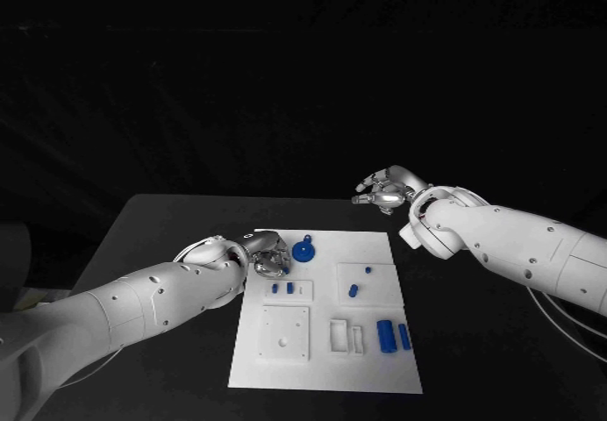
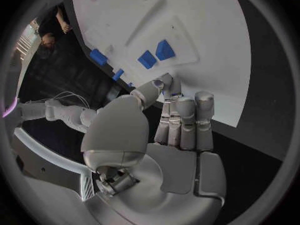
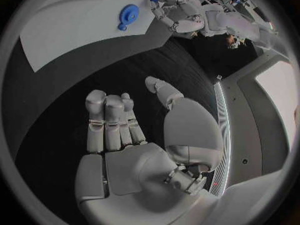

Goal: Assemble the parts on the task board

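Observation:
The white task board (image 1: 323,360) lies in the middle of the black table. On it are a round blue part (image 1: 303,252), two small blue pieces (image 1: 281,287) and two blue cylinders (image 1: 394,334). My left hand (image 1: 266,261) is down at the board's left edge, just left of the round part. In the left wrist view its fingers (image 2: 184,120) are curled, pointing at the two small pieces (image 2: 156,55), with a small blue piece between thumb and index finger. My right hand (image 1: 383,193) hangs over bare table beyond the board's far right corner, its fingers (image 3: 109,125) loosely extended and empty.
More small blue pieces (image 1: 355,288) sit in a raised square at the board's middle right. A raised white block (image 1: 286,331) and a slotted holder (image 1: 344,337) occupy the board's near half. Black table (image 1: 165,228) surrounds the board.

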Robot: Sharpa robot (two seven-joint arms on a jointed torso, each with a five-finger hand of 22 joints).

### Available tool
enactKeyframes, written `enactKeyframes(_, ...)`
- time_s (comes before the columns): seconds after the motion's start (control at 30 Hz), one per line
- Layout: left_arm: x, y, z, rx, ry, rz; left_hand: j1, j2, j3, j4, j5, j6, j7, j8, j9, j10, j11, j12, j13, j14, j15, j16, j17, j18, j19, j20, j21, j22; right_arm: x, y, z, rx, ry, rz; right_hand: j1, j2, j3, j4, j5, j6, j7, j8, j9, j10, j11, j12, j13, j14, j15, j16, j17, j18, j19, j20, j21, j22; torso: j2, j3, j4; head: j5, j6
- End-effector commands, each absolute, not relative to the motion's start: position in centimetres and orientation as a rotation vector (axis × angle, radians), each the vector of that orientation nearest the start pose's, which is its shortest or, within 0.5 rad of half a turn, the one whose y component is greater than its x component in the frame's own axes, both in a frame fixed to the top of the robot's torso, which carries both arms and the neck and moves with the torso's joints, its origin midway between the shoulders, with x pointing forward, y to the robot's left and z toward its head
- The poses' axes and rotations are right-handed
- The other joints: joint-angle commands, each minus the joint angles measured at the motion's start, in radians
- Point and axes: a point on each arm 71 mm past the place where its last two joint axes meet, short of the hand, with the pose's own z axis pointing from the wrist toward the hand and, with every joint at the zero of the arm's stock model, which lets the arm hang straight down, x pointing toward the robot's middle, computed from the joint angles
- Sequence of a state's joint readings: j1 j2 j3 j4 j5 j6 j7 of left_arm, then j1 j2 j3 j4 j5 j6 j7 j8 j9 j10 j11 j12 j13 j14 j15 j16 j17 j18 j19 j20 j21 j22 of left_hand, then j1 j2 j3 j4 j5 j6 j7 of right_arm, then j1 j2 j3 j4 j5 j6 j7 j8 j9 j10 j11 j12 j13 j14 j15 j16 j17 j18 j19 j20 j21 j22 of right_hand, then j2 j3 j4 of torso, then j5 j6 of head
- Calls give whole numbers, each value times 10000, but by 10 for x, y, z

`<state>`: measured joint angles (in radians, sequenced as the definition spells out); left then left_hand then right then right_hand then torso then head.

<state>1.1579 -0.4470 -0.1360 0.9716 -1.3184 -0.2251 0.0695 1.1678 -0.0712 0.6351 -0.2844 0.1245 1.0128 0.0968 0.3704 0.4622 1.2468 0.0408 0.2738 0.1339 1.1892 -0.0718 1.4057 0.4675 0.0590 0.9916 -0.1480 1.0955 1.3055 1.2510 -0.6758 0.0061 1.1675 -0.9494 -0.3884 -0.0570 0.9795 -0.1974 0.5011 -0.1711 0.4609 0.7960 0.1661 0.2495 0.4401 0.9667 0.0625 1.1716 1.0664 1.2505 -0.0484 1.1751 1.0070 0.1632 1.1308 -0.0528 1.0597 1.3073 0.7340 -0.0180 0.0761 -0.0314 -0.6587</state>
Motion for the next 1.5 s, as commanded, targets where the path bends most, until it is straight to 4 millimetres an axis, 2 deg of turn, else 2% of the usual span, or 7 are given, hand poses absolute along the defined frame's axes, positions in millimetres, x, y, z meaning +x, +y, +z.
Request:
enactKeyframes(0.03, 542, 145, -272, 1889, 18555, -6626, -11, 44, 69, -10, 44, 114, 45, 19, 16, 63, 2, -63, 11, 53, 3, -3, -12, 907, 13, -145, 12, -7, 564, -233, -164, 4292, 15991, 7328, -82, -7, -48, 12, 45, -22, 75, 40, -16, -20, -32, 30, -10, -29, -37, 32, -12, 985, 42, -34, -56, 171, -5, 8, 9, -13, -3)
enactKeyframes(0.47, 536, 139, -285, 2839, 18739, -6164, 15, 27, 76, -21, 40, 137, 38, 20, 15, 95, -5, -86, 29, 72, -4, 14, -11, 906, 30, -160, 23, -4, 564, -233, -164, 4291, 16004, 7325, -86, -5, -49, 11, 44, -24, 75, 39, -17, -19, -33, 34, -17, -26, -37, 31, -14, 985, 44, -35, -58, 171, 2, -3, -10, -16, -17)
enactKeyframes(0.77, 536, 139, -285, 2858, 18714, -6166, 23, 21, 77, -18, 45, 155, 34, 21, 15, 125, -12, -98, 44, 93, -11, 31, -9, 905, 48, -170, 35, -3, 564, -232, -164, 4279, 16004, 7346, -87, -3, -50, 9, 44, -25, 75, 39, -18, -16, -33, 37, -21, -22, -38, 33, -15, 985, 48, -37, -57, 171, -5, 8, 2, -41, -24)
enactKeyframes(1.03, 536, 139, -283, 2553, 18439, -6382, -5, -13, 58, -6, 14, 120, 50, -16, -1, 129, -12, -148, 61, 120, -12, 49, -9, 901, 80, -186, 48, -4, 564, -233, -164, 4286, 16005, 7334, -88, -2, -51, 8, 44, -25, 74, 39, -19, -14, -33, 40, -25, -18, -38, 34, -16, 985, 51, -38, -58, 171, -3, 1, -1, -56, -19)
enactKeyframes(1.17, 537, 141, -283, 2509, 18452, -6344, 85, -196, 81, -28, -182, -725, 364, -502, -200, -18, 50, -323, 56, 88, 46, 10, -40, 896, 67, -176, 12, -26, 564, -233, -164, 4289, 15999, 7328, -89, -4, -52, 7, 44, -26, 74, 39, -19, -14, -33, 41, -27, -18, -38, 34, -16, 985, 52, -38, -58, 171, -1, 4, 5, -60, -12)
enactKeyframes(1.23, 537, 142, -283, 2492, 18478, -6312, 140, -268, 83, -31, -216, -885, 423, -589, -238, -64, 80, -385, 57, 72, 76, 3, -47, 893, 51, -153, 2, -28, 564, -233, -164, 4294, 16003, 7321, -89, -4, -53, 6, 44, -27, 74, 38, -19, -14, -33, 41, -28, -17, -38, 34, -16, 985, 52, -38, -58, 171, -4, 2, 2, -58, -4)
enactKeyframes(1.5, 539, 148, -284, 2353, 18445, -6108, 550, -735, 41, -53, -335, -1619, 245, -935, -395, -439, 254, -731, 19, -35, 243, -5, -68, 938, -37, -7, -34, -16, 564, -234, -164, 4300, 16010, 7309, -91, -8, -54, 5, 43, -30, 75, 37, -20, -15, -33, 41, -30, -17, -38, 33, -17, 985, 53, -39, -58, 171, -4, 3, 0, -58, -5)
